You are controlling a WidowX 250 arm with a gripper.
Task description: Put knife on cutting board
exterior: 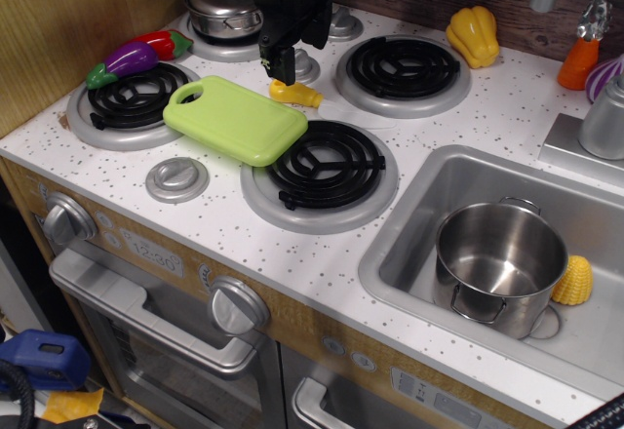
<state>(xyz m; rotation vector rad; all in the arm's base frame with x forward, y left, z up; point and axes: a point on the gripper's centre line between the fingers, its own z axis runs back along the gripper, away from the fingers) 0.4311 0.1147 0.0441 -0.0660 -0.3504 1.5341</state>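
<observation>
The black gripper (280, 62) hangs at the back of the stovetop with its fingertips pointing down, just above the knife (294, 94); from this angle I cannot tell whether the fingers are spread or pressed together, and they do not appear to touch the knife. The knife lies on the counter right at the board's far edge, at 2 o'clock from the cutting board (235, 119), and only its yellow handle shows clearly. The cutting board is lime green, thick, with rounded corners and an oval hole at its left end; it rests across the gap between the front-left and front-right burners. The white speckled counter (322, 253) carries 4 coil burners. At 10 o'clock from the board lie a purple eggplant (125, 59) and a red pepper (168, 41). A steel pot (498, 262) stands in the sink (409, 214) at 4 o'clock.
</observation>
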